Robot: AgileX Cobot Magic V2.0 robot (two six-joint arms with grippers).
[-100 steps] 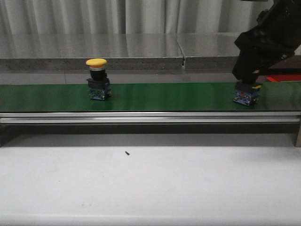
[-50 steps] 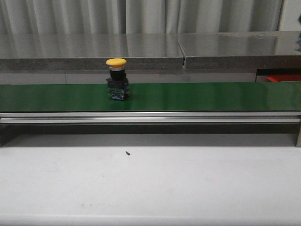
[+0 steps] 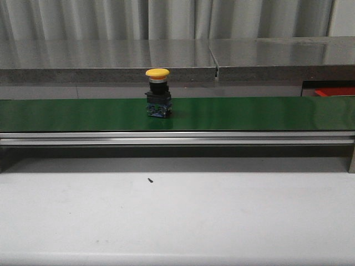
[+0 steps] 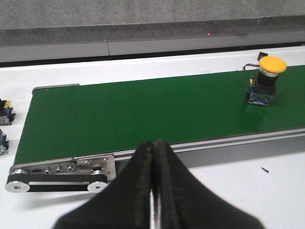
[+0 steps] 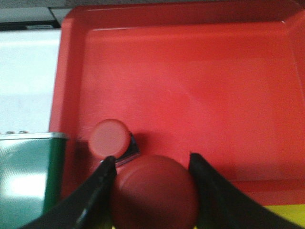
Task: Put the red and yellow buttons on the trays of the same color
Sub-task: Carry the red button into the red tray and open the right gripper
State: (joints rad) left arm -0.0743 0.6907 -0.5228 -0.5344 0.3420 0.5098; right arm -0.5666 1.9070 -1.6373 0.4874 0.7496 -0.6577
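While the right hand [image 5: 152, 191] hangs over the red tray [image 5: 200, 81], its fingers are clamped on a red button [image 5: 155, 193] — held above its matching colour, beside another red button [image 5: 110, 138] already lying there. The yellow button [image 3: 158, 92] stands upright mid-belt [image 3: 249, 113], unheld. The left hand [image 4: 152, 191], fingers pressed together and empty, waits near the belt's front edge.

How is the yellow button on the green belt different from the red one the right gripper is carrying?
The yellow button stands free and upright on the green belt; the red button sits between the right gripper fingers over the red tray. The caps differ in color: yellow against red. Both have round, mushroom-shaped caps.
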